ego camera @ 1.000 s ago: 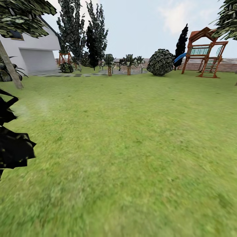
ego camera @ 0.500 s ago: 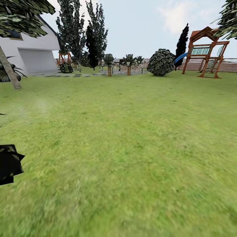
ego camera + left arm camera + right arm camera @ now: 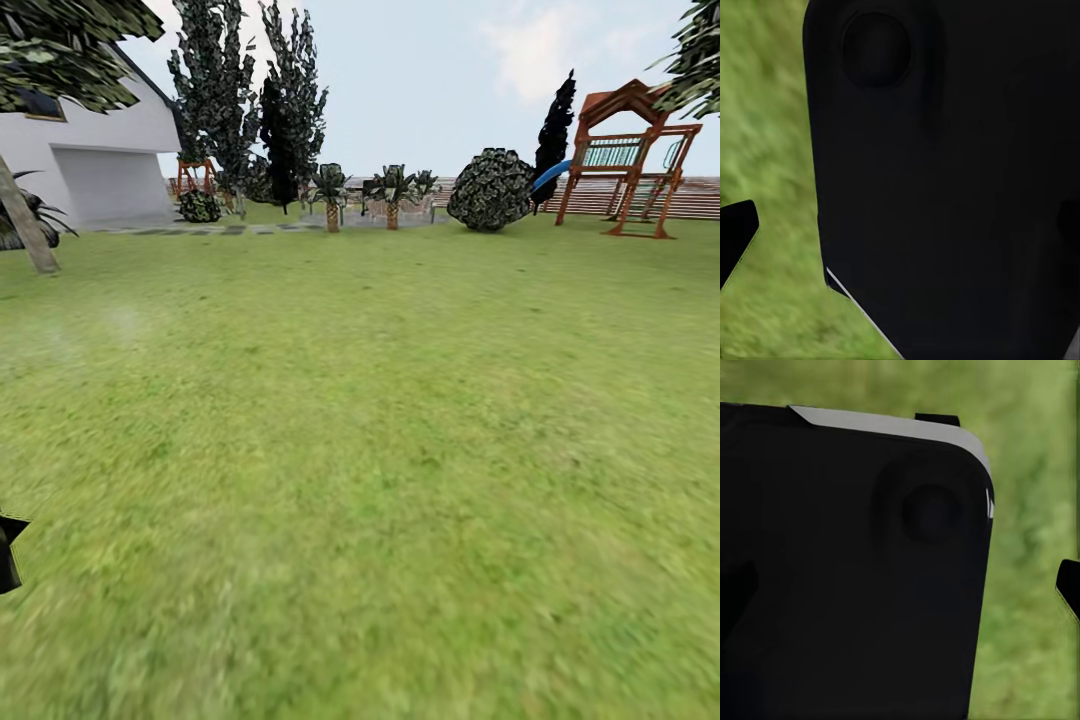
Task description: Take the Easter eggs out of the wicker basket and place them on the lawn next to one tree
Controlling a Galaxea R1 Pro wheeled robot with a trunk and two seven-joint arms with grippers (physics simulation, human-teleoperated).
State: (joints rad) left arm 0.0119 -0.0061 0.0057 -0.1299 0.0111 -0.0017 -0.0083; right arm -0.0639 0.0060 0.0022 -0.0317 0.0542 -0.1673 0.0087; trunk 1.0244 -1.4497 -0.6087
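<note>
Head view: open lawn (image 3: 380, 450), white house (image 3: 95, 165), wooden playset (image 3: 625, 160); no writing.

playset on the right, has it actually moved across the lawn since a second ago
No. The playset keeps its place beside the round bush and the fence. The whole picture shifted slightly, so the camera moved, not the playset.

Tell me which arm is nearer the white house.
Probably left: the white house stands far off on the robot's left, across the lawn; both arms are far from it, the right farther.
</note>
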